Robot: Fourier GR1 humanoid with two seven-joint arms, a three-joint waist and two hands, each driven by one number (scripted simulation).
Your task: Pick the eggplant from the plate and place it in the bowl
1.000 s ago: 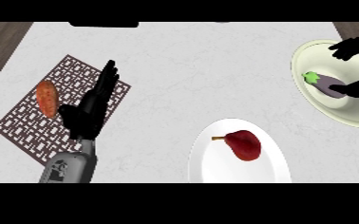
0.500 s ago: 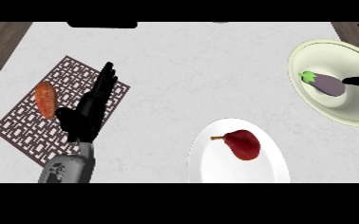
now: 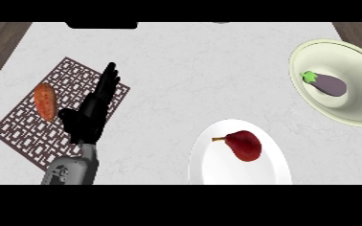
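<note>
The purple eggplant [image 3: 326, 84] with a green stem lies inside the pale green bowl [image 3: 315, 57] at the right edge of the head view. Nothing touches it. A white plate [image 3: 212, 165] at the lower middle carries a dark red pear-shaped fruit [image 3: 244, 144]. My left hand [image 3: 90, 115] stands open over the patterned mat at the left, fingers straight and pointing away, holding nothing. My right hand does not show in this view.
A brown lattice mat [image 3: 35, 134] lies at the left with an orange sweet potato [image 3: 45, 101] on it, just left of my left hand. A dark object [image 3: 101, 25] sits at the counter's far edge.
My right hand, which hovered over the bowl's far right rim, has withdrawn out of view. The eggplant stays in the bowl. The left hand has not moved.
</note>
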